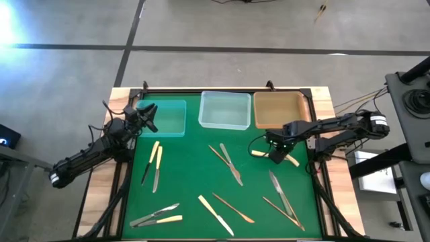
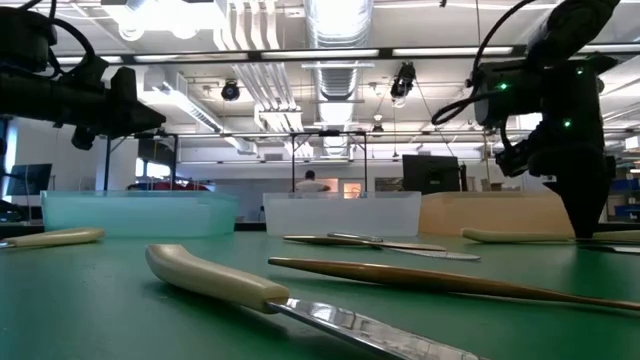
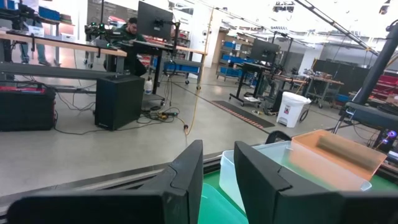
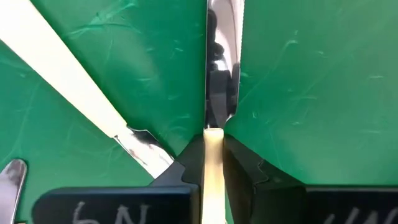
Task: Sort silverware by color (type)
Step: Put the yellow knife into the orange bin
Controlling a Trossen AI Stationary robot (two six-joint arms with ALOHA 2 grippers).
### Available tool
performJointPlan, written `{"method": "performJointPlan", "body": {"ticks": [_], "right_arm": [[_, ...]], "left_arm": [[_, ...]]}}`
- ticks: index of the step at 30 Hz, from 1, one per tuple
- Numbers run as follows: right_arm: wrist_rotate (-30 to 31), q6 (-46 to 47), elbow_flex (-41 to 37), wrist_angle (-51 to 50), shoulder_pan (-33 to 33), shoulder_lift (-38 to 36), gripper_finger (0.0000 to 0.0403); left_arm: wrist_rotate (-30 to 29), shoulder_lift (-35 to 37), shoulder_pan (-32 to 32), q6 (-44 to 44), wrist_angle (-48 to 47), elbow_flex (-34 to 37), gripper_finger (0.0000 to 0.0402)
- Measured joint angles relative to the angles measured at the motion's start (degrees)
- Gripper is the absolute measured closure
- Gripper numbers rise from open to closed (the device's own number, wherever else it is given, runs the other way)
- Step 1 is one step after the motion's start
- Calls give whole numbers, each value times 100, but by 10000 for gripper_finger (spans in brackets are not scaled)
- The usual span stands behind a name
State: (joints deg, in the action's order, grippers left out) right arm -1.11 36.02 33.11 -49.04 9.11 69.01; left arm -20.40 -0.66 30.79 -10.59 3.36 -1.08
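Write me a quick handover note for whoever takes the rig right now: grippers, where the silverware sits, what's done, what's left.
Right gripper: down on the mat near the brown tray, shut on a cream-handled knife at the handle-blade joint; not lifted yet.
Left gripper: up over the teal tray, jaws slightly apart, holding nothing.
Silverware: all pieces in view lie scattered on the green mat.
Done: no piece shows in the teal, clear or brown tray.
Left: lift this knife, drop it in its tray, then sort all the rest.
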Motion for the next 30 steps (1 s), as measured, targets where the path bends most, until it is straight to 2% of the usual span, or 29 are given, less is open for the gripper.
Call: {"method": "performJointPlan", "body": {"ticks": [3,8,12,16,21,23,30], "right_arm": [[50,0,182,-343,10,-472,378],[-260,-371,376,-584,4,-1144,378],[-96,-693,659,-712,4,-1611,378],[606,-982,1171,-635,6,-1884,378],[2105,-1672,1924,-625,174,-1810,378],[2509,-2164,2154,-629,361,-1667,378],[2643,-3499,2496,-770,1251,-918,378]], "left_arm": [[0,1,1,0,-1,-1,326],[0,0,2,0,0,-2,326],[-2,0,0,0,0,0,326],[0,0,0,0,-2,-2,326],[0,0,2,0,-2,-1,326],[0,1,2,0,0,-1,326],[0,0,2,0,-1,-1,326]]}}
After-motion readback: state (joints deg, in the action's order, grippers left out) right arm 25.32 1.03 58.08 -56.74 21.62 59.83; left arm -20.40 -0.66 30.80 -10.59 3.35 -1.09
